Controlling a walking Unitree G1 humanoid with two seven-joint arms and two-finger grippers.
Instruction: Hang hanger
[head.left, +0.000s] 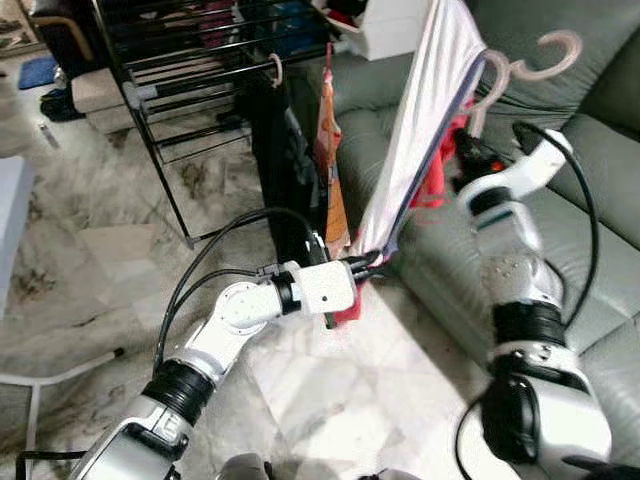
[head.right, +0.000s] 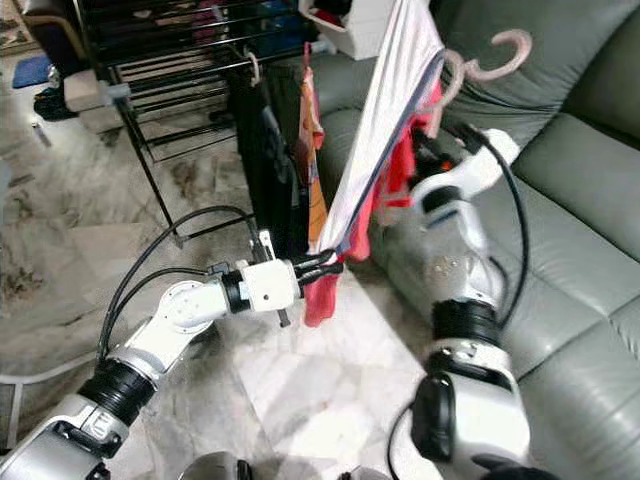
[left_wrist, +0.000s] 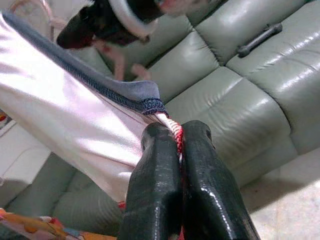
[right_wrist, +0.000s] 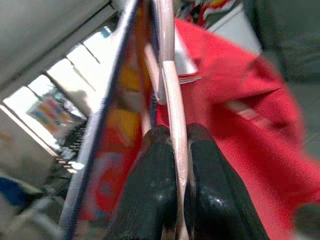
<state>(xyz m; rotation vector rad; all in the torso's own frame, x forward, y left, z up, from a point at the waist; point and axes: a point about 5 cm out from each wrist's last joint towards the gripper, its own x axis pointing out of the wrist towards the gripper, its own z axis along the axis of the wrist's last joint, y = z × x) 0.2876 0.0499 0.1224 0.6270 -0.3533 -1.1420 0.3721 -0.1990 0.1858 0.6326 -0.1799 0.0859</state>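
Black drying rack at far left on the marble floor, dark and orange garments hung along its front rail. Left gripper clamped on the lower hem of a white, navy-trimmed garment stretched taut toward the centre. Right gripper pinched shut around the pink hanger, held up over the grey-green sofa, white and red clothing draped from it.

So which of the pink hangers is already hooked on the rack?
The one carrying the black garment: its hook sits over the drying rack rail; the others are raised by the right gripper.
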